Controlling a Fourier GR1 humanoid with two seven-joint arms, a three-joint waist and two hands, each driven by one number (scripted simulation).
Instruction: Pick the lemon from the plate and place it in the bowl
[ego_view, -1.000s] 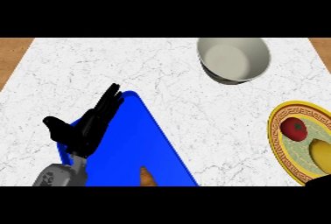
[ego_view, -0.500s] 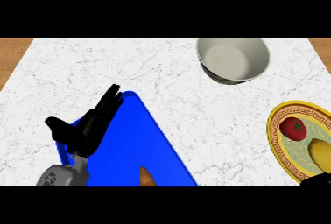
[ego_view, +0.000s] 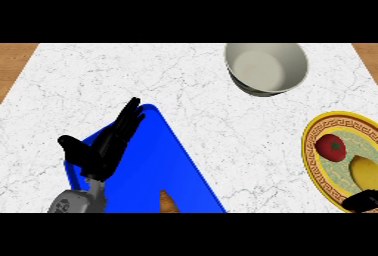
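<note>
White marble counter (ego_view: 184, 90) | lemon (ego_view: 363, 171) on plate (ego_view: 314, 150): light, firm, smooth, best cupped around middle | right hand (ego_view: 362, 201) fingers undeterminable | left hand (ego_view: 103, 145) open, resting | bowl (ego_view: 266, 67) well apart

A single head view looks steeply down at the white marble counter (ego_view: 184, 90), forearms entering from below.

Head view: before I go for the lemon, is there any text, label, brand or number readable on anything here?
None: no words, numbers or brand marks can be read.
The plate rim carries only a gold and red key-pattern border, not lettering.
The bowl, the blue board and the marble counter bear no markings.
</note>
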